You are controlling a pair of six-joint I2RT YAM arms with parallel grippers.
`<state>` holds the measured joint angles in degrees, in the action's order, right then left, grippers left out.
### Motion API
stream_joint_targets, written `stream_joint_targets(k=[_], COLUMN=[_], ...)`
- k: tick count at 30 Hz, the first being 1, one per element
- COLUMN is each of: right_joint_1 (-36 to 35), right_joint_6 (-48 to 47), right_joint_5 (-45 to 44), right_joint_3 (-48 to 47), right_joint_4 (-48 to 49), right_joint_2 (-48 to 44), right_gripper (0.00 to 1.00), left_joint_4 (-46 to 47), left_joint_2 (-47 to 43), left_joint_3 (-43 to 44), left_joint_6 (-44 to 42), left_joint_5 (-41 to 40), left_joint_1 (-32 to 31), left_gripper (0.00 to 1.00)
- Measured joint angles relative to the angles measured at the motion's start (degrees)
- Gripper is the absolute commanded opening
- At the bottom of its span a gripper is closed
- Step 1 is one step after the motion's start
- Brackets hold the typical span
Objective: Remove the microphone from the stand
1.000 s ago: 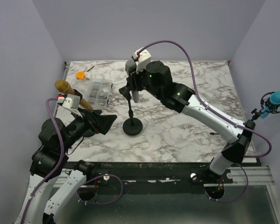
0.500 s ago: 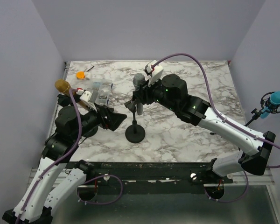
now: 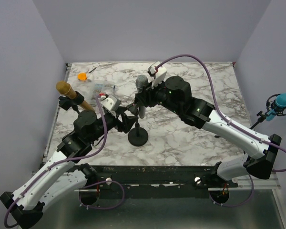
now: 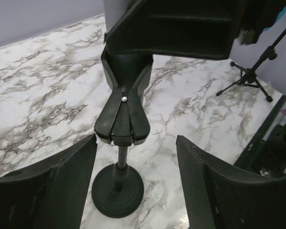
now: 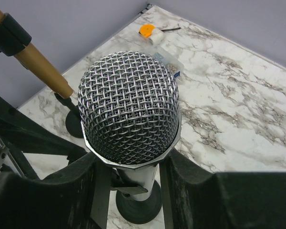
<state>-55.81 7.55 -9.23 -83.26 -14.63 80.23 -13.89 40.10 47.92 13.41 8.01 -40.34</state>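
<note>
A silver mesh-headed microphone [image 3: 142, 82] stands upright in the clip of a black stand [image 3: 137, 137] with a round base. My right gripper [image 3: 141, 104] is shut on the microphone's body just below the head. In the right wrist view the microphone [image 5: 128, 107] fills the frame between the right gripper's [image 5: 131, 191] fingers [image 5: 200, 191]. My left gripper [image 3: 131, 120] is at the stand, lower down. In the left wrist view the stand's clip [image 4: 122, 114] and pole rise between the open left gripper [image 4: 136, 186], whose fingers [image 4: 52, 191] stand apart from the pole.
A brown microphone [image 3: 63, 88] on its own stand sits at the left edge. Behind it are a clear plastic box [image 3: 97, 90] and an orange object [image 3: 81, 76]. A blue microphone on a tripod [image 3: 280, 103] stands off the right edge.
My left arm has swung right to the stand, its jaws narrowing around the pole. The right arm shifted with the microphone a second ago and has since held still.
</note>
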Motion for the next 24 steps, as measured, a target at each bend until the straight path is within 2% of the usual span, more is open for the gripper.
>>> stream_joint_targets(k=[5, 14, 24], right_joint_1=[0.0, 0.0, 0.0], right_joint_6=[0.1, 0.5, 1.2], right_joint_5=[0.0, 0.0, 0.1], right_joint_3=[0.1, 0.5, 0.5], right_joint_4=[0.2, 0.9, 0.9], right_joint_2=[0.0, 0.0, 0.0], right_gripper=[0.01, 0.01, 0.01], left_joint_4=[7.0, 17.0, 21.4], left_joint_2=[0.5, 1.1, 2.8], left_joint_3=[-5.7, -9.2, -9.5], left_joint_6=[-3.9, -5.9, -4.9], left_joint_5=[-2.4, -3.5, -3.6], left_joint_1=[-0.3, -0.3, -0.3], left_gripper=[0.61, 0.51, 0.41])
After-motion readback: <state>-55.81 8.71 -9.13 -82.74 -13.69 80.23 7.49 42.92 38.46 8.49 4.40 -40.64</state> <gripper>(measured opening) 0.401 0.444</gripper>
